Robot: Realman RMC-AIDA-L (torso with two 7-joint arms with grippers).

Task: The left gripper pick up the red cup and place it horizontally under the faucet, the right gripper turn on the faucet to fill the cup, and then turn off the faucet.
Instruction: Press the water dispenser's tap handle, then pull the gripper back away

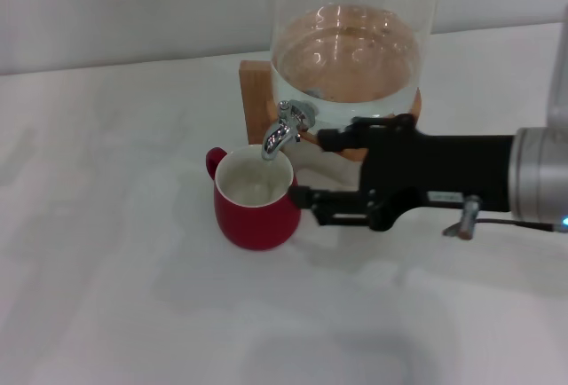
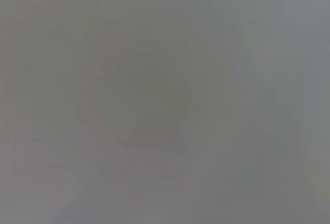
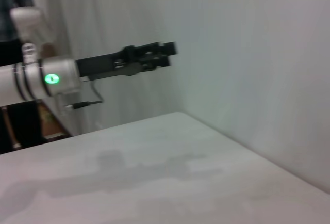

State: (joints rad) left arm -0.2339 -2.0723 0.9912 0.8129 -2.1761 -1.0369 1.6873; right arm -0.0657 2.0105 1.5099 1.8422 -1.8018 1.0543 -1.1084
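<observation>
**Cup set under the spout, right claw at the tap**

The left gripper shows only from the right wrist, held out in the air over the table and well clear of the work; it is spread wide, and its own camera gives nothing but grey.

In the head view, the red cup stands upright on the table, mouth up and handle turned toward the back left. Its rim sits directly below the faucet, so anything poured should land inside. The spout curves down from the glass jar, which a wooden stand raises high enough for the cup to fit beneath.

The right gripper reaches in from the right, spread wide. Its upper finger lies just beside the tap, probably to work the lever, and its lower finger is next to the cup's side. Whether water is running is hard to make out.
</observation>
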